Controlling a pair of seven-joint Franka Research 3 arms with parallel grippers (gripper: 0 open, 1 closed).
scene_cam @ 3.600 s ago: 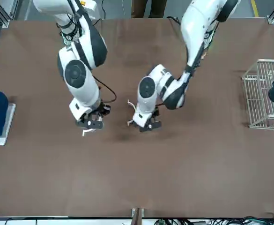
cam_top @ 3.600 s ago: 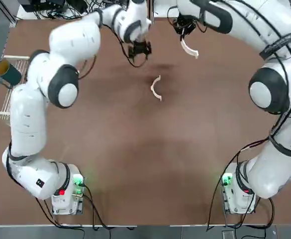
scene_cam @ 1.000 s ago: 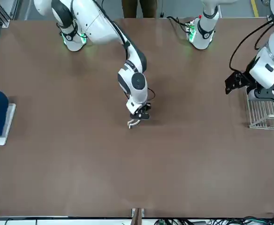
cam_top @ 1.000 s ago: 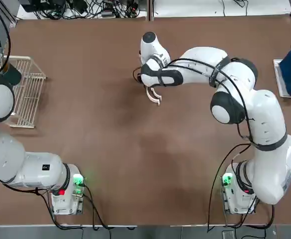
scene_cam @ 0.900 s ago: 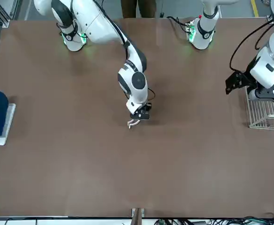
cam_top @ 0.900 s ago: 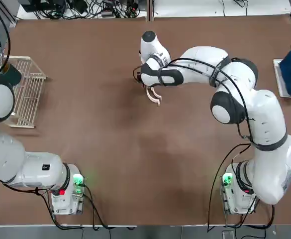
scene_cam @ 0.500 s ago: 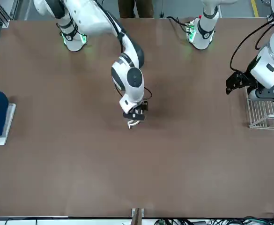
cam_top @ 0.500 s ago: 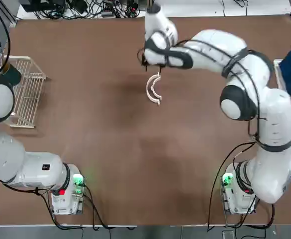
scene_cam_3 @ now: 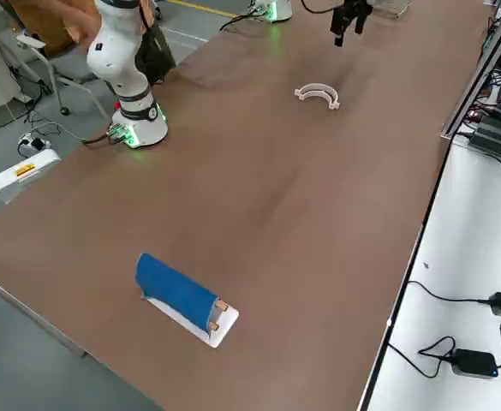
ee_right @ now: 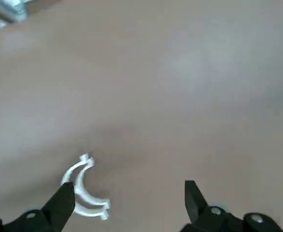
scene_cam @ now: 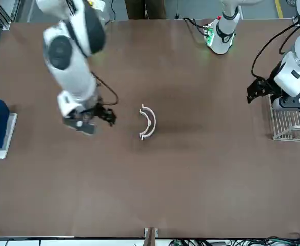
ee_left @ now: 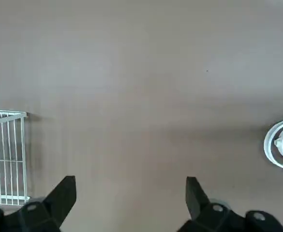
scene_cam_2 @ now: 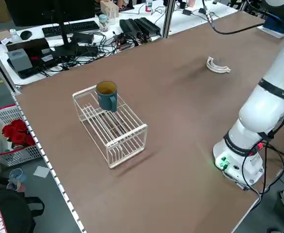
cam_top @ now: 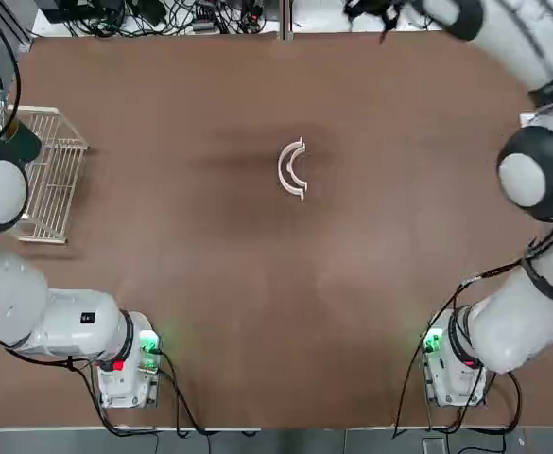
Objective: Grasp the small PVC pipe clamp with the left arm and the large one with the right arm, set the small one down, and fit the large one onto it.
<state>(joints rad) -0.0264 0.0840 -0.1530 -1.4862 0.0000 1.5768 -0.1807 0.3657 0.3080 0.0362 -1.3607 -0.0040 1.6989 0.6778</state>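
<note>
A second ago the right gripper (scene_cam: 104, 117) was down on the two clamps at mid-table; now it has let go, jaws spread and empty, and pulled up and away toward the far right. The large one (cam_top: 287, 167) lies around the small PVC pipe clamp (cam_top: 298, 173), both flat on the table (cam_top: 210, 284), so the fitting looks done, though how snugly they seat is hard to judge. The left gripper (ee_left: 129, 203) is parked, released, by the wire rack (cam_top: 44, 175), well left of the clamps.
</note>
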